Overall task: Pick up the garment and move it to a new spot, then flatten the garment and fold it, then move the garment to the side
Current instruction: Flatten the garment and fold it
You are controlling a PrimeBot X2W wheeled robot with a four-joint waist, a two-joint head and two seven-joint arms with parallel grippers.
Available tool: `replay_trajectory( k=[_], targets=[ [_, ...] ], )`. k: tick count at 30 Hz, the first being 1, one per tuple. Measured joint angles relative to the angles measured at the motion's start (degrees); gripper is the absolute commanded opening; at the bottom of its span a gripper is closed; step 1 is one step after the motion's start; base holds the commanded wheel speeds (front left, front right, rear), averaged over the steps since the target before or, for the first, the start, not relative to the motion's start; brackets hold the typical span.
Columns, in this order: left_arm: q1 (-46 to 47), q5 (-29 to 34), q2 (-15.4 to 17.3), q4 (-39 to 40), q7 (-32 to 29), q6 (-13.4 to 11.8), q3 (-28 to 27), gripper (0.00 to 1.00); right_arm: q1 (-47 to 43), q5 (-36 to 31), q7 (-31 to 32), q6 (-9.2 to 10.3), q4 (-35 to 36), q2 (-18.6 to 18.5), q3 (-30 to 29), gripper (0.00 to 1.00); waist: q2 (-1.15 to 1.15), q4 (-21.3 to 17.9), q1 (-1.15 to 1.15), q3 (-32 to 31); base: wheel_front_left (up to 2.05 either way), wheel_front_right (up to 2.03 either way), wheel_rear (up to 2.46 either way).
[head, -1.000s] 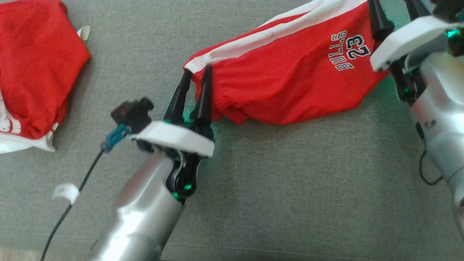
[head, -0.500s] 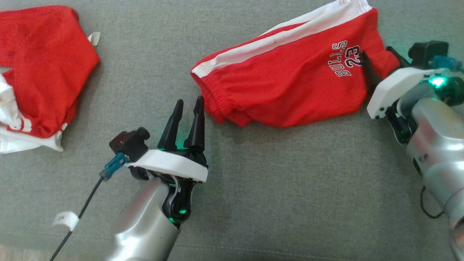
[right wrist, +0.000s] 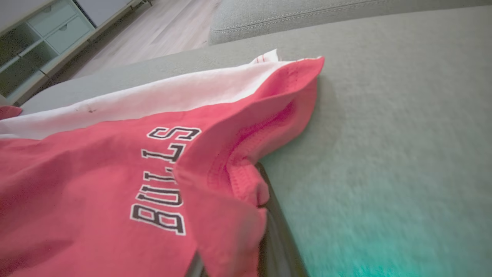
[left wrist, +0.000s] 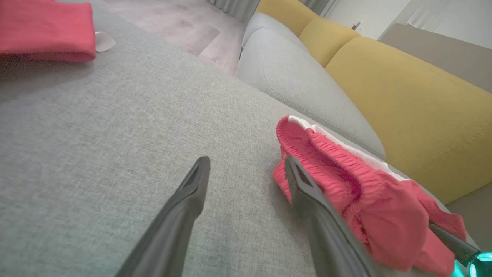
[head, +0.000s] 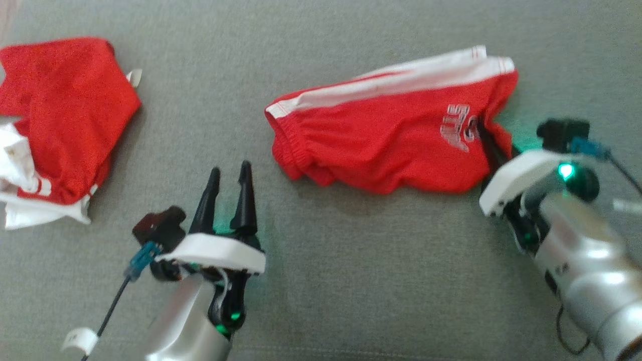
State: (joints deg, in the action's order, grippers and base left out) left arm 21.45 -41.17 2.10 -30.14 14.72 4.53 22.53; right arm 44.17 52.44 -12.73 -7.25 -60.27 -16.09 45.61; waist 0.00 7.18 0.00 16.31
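Grey cushion (head: 351, 281): right end effector (head: 485, 136) pinches shorts (head: 381, 135); left end effector (head: 229, 173) parted.

Bare grey cushion (head: 361, 281) lies open between the red shorts (head: 386, 140) and another red garment (head: 65, 115).

This is looking like a home living room. The left tool (left wrist: 246, 159) is pointing across a grey fabric seat (left wrist: 77, 146); ahead and to its right a grey sofa cushion (left wrist: 303, 84) is lying against yellow back cushions (left wrist: 407, 104), with curtains (left wrist: 234, 4) hanging beyond over a wooden floor (left wrist: 180, 27). Far ahead and left of the right tool (head: 485, 135), a pale cabinet (right wrist: 38, 38) with shelves and drawers is standing on that floor.
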Motion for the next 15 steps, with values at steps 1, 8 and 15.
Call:
replay_trajectory(
  k=[1, 8, 15],
  targets=[
    [-0.7, 0.5, 0.0, 0.0, 0.0, 0.0, -0.6, 1.0, -1.2, 0.8, -0.5, 0.0, 0.1, 0.1, -0.2, 0.0, 0.0, -0.4, 0.0, -0.8, 0.0, 0.0, 0.0],
    [-7.2, 3.7, 0.1, -1.0, 0.0, 0.0, -2.7, 1.0, -9.8, 6.2, -1.4, 0.0, 1.6, 0.1, -2.2, 0.0, 0.0, -2.6, -0.01, -7.0, 0.0, 0.0, 0.0],
    [-10.0, 3.9, 0.2, -1.2, 0.0, 0.0, -3.0, 1.0, -12.0, 6.0, -1.4, 0.0, 3.5, -0.6, -5.4, 0.0, 0.0, -3.5, -0.01, -9.9, 0.0, 0.0, 0.0]
  ],
)
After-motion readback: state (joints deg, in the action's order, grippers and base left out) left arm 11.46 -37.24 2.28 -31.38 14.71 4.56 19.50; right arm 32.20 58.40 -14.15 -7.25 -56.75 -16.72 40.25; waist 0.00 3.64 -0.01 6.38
